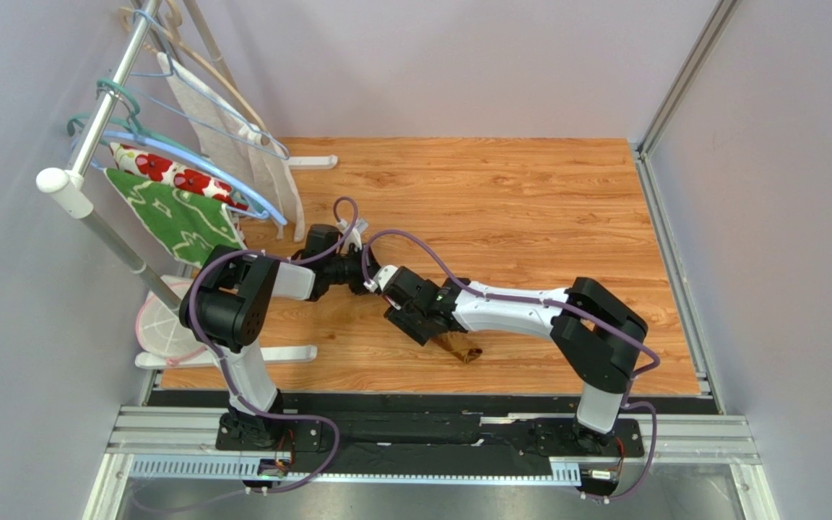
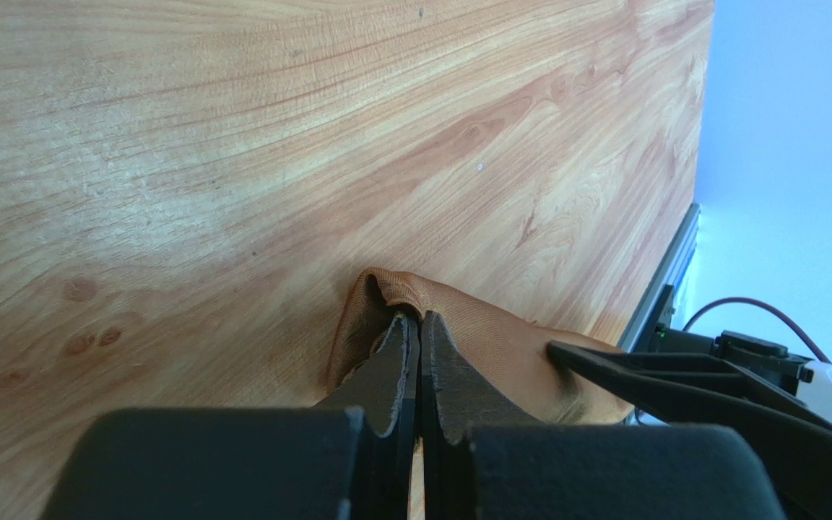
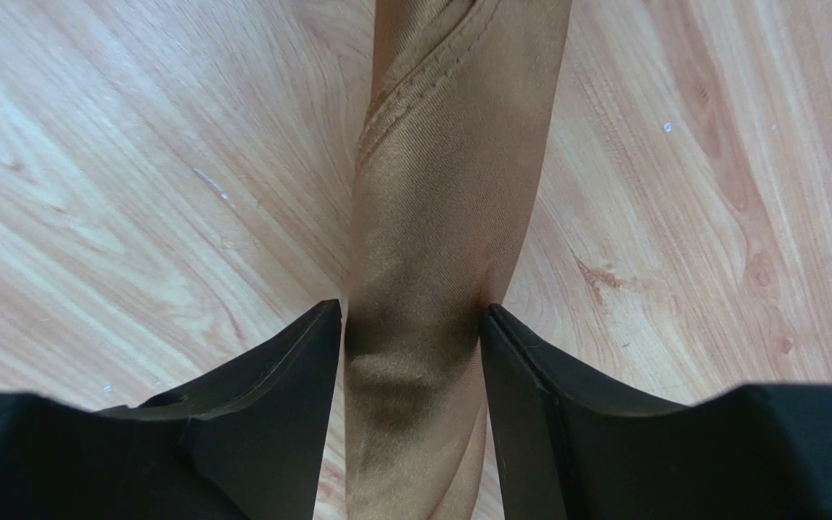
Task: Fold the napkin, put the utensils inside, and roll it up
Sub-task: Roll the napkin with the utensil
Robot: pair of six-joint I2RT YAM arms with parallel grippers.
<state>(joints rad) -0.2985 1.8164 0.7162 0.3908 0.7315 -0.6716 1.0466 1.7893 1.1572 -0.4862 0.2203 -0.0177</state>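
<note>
The napkin (image 3: 442, 217) lies as a slim golden-brown roll on the table (image 1: 518, 195), near the middle. It is likely light, soft and sheeny, apt to slip or unroll. The right gripper (image 3: 410, 325) straddles its middle, jaws touching both flanks, while the left gripper (image 2: 420, 325), jaws together, seems to pinch an end fold; holding mid-roll looks safest.

**Both arms huddled mid-table**
You've got the left gripper (image 1: 374, 283) and right gripper (image 1: 417, 321) nose to nose on the wooden table (image 1: 518, 206). Just the golden-brown end of the rolled napkin (image 1: 464, 349) pokes out beside the right one. Off left, the rack (image 1: 95, 141) carries hangers (image 1: 209, 146), a green leaf-patterned cloth (image 1: 176, 217) and a white cloth with red flowers (image 1: 165, 169).
</note>
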